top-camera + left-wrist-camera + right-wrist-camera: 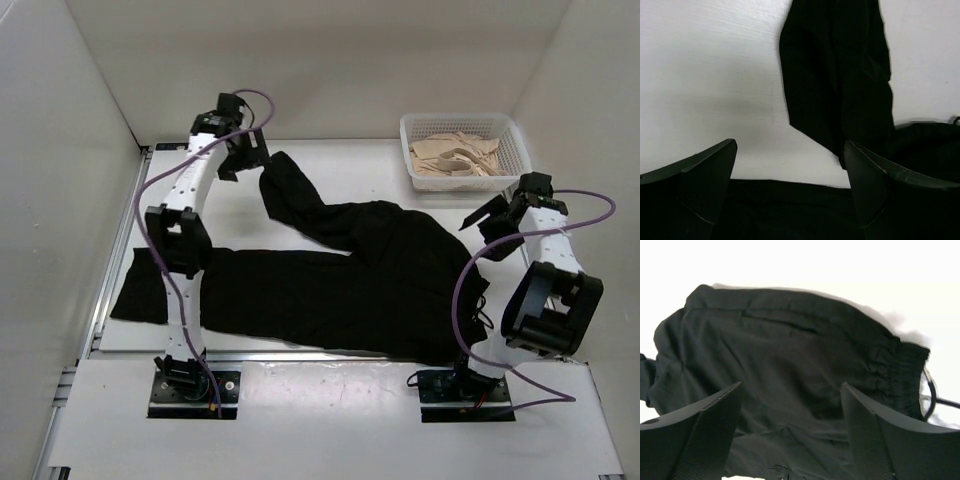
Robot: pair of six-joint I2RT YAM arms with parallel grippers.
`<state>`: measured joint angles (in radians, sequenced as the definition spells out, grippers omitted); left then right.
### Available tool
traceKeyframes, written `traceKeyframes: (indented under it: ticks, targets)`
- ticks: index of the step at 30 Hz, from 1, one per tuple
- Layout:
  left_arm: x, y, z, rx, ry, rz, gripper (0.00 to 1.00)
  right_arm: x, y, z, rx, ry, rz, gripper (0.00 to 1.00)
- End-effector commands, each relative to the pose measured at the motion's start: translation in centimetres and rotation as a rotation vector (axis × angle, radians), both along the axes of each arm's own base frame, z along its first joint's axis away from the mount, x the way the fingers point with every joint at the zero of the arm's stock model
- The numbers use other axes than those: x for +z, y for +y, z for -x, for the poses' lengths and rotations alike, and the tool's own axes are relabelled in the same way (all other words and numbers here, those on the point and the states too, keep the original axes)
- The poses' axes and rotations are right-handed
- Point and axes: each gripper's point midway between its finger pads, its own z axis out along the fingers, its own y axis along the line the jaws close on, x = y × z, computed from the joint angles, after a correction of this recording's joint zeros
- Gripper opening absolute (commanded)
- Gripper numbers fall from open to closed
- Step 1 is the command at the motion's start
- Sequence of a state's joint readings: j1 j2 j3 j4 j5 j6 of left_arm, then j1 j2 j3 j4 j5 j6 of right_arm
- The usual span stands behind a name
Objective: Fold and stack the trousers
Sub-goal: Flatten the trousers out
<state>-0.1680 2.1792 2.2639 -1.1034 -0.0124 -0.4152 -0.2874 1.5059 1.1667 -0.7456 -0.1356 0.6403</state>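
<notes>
The black trousers (370, 280) lie spread on the white table. One leg runs left to the table's left edge. The other leg (290, 195) bends up toward the far left. The waist lies at the right, and its gathered elastic band (900, 365) shows in the right wrist view. My left gripper (245, 160) hovers open just beyond the far leg's end (840, 75), nothing between its fingers (705, 175). My right gripper (490, 218) hangs open above the waist fabric (790, 355), holding nothing.
A white mesh basket (412, 128) with beige garments (455, 158) stands at the far right corner. White walls close in the table on three sides. A purple cable (465, 290) loops from the right arm over the trousers' waist.
</notes>
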Motion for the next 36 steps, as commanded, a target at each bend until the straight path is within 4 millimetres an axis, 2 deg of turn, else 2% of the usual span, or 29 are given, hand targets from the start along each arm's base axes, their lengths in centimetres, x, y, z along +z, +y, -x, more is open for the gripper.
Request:
traceKeyframes:
  ticks: [1, 2, 4, 5, 8, 10, 11, 12, 13, 14, 15, 16, 17, 18, 19, 22, 23, 24, 25, 26, 27, 28, 30, 31, 33, 34, 36]
  targets:
    - [2.1, -1.3, -0.2, -0.021, -0.035, -0.013, 1.0, -0.4, 0.3, -1.7, 0.032, -0.024, -0.047, 0.84]
    - [0.0, -2.0, -0.7, -0.032, 0.002, -0.02, 1.0, -0.8, -0.1, -1.7, 0.038, -0.007, -0.026, 0.84]
    - [-2.1, -3.3, -0.8, -0.057, 0.038, -0.027, 1.0, -2.0, -1.0, -1.7, 0.053, 0.029, 0.025, 0.89]
    - [-3.8, -3.4, -1.1, -0.057, 0.066, -0.033, 1.0, -2.4, -1.0, -1.6, 0.066, 0.043, 0.043, 0.89]
    - [-6.9, -5.0, -1.3, -0.07, 0.115, -0.018, 1.0, -4.2, -1.1, -1.7, 0.092, 0.087, 0.065, 0.92]
    - [-7.8, -6.4, -1.6, -0.077, 0.123, 0.022, 1.0, -5.8, -0.8, -2.1, 0.111, 0.118, 0.088, 0.93]
    - [-8.2, -6.5, -2.0, -0.077, 0.112, 0.025, 1.0, -6.8, -0.7, -2.2, 0.1, 0.141, 0.076, 0.92]
    - [-8.9, -6.7, -1.9, -0.084, 0.13, 0.033, 1.0, -7.1, -0.4, -2.4, 0.11, 0.14, 0.077, 0.89]
    - [-8.8, -7.0, -2.1, -0.081, 0.122, 0.049, 1.0, -7.3, -0.1, -3.0, 0.108, 0.128, 0.076, 0.83]
    - [-9.4, -7.4, -2.2, -0.091, 0.13, 0.065, 0.95, -7.6, 0.0, -2.8, 0.094, 0.137, 0.068, 0.65]
    - [-9.9, -7.6, -2.3, -0.095, 0.134, 0.072, 0.9, -7.6, -0.2, -3.0, 0.089, 0.129, 0.081, 0.53]
    - [-9.8, -7.9, -2.6, -0.102, 0.122, 0.084, 0.68, -7.6, 0.0, -3.1, 0.088, 0.131, 0.088, 0.41]
    - [-9.7, -8.1, -2.8, -0.107, 0.118, 0.093, 0.49, -6.9, -0.2, -3.2, 0.068, 0.115, 0.101, 0.16]
    - [-9.3, -8.1, -3.0, -0.108, 0.105, 0.096, 0.18, -6.3, -0.5, -3.3, 0.053, 0.101, 0.114, 0.06]
    - [-9.3, -7.8, -3.2, -0.075, 0.103, 0.087, 0.1, -5.5, -1.1, -3.4, 0.03, 0.09, 0.146, 0.0]
    - [-4.4, -6.0, -3.9, -0.012, -0.02, 0.052, 0.1, -0.8, -2.0, -3.6, -0.029, -0.019, 0.207, 0.0]
    - [-2.8, -5.6, -4.0, 0.002, -0.058, 0.041, 0.1, 0.2, -2.2, -3.5, -0.052, -0.045, 0.219, 0.0]
    - [0.2, -4.2, -4.1, 0.044, -0.118, 0.038, 0.1, 1.5, -2.7, -3.7, -0.068, -0.077, 0.247, 0.0]
    - [1.9, -3.6, -4.0, 0.053, -0.148, 0.045, 0.1, 3.1, -2.6, -3.4, -0.084, -0.115, 0.247, 0.0]
    - [3.6, -3.1, -3.8, 0.055, -0.175, 0.063, 0.1, 3.9, -2.5, -3.3, -0.097, -0.137, 0.244, 0.0]
    - [6.7, -2.0, -3.1, 0.064, -0.224, 0.09, 0.1, 4.5, -2.7, -3.2, -0.104, -0.154, 0.255, 0.0]
    - [7.9, -1.4, -2.6, 0.073, -0.243, 0.093, 0.1, 5.9, -2.6, -3.1, -0.108, -0.187, 0.26, 0.0]
    - [10.5, -0.6, -1.1, 0.072, -0.277, 0.092, 0.1, 7.0, -2.8, -2.8, -0.137, -0.208, 0.265, 0.0]
    - [13.0, -0.4, 0.7, 0.058, -0.308, 0.097, 0.1, 7.7, -2.7, -2.3, -0.139, -0.223, 0.267, 0.0]
    - [15.4, -0.7, 3.0, 0.035, -0.333, 0.099, 0.1, 8.6, -2.8, -1.9, -0.148, -0.241, 0.28, 0.0]
    - [16.9, 0.1, 5.0, 0.038, -0.344, 0.08, 0.1, 9.5, -2.9, -1.6, -0.156, -0.268, 0.291, 0.0]
    - [17.8, -0.5, 7.0, 0.024, -0.345, 0.07, 0.1, 9.8, -3.0, -0.8, -0.164, -0.281, 0.302, 0.0]
